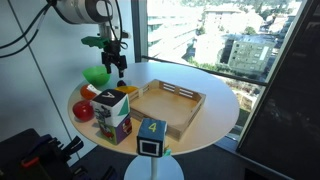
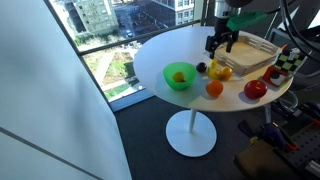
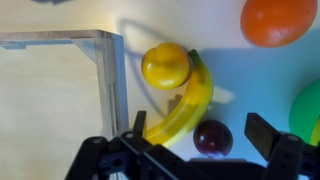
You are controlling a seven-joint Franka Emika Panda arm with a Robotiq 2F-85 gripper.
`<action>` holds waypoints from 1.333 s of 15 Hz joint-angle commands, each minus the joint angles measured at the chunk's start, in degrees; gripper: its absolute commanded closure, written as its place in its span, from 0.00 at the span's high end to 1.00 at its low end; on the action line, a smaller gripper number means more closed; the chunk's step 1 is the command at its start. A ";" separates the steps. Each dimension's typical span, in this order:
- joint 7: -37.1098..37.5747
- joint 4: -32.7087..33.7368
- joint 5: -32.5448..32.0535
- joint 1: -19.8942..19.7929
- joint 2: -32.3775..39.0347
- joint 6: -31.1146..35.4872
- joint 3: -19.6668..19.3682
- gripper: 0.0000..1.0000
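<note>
You've got one banana (image 3: 190, 105), one plum (image 3: 212, 136), one orange (image 3: 278, 20), one red fruit (image 1: 83, 110). One bowl (image 2: 168, 82), one tray (image 1: 165, 108), three blocks (image 1: 150, 136).

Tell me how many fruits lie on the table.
5: banana, yellow fruit against it, plum beside it, orange nearby, red one by the cubes. The bowl may hide more.

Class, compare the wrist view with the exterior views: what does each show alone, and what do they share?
Only the wrist view: a close-up of the banana curving against the lemon, with the plum beside it. Only the exterior views: the apple, the blocks, the whole round table and the city outside. Shared: the tray, orange, bowl and gripper, jaws open.
</note>
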 commanded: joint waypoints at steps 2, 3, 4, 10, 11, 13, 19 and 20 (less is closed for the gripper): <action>0.03 0.10 -0.06 -0.38 0.09 -0.15 0.41 1.00; 0.03 0.11 -0.06 -0.38 0.09 -0.15 0.41 1.00; 0.03 0.10 -0.06 -0.38 0.09 -0.15 0.41 1.00; 0.44 0.90 0.12 -0.33 0.73 -0.14 0.42 1.00; 0.70 1.39 -0.10 -0.25 1.19 -0.17 0.40 1.00; 0.83 1.90 -0.18 -0.16 1.67 0.07 0.42 1.00; 0.67 4.13 -0.20 0.12 3.81 1.32 0.51 1.00; 0.51 4.49 -0.13 0.17 4.23 1.66 0.55 1.00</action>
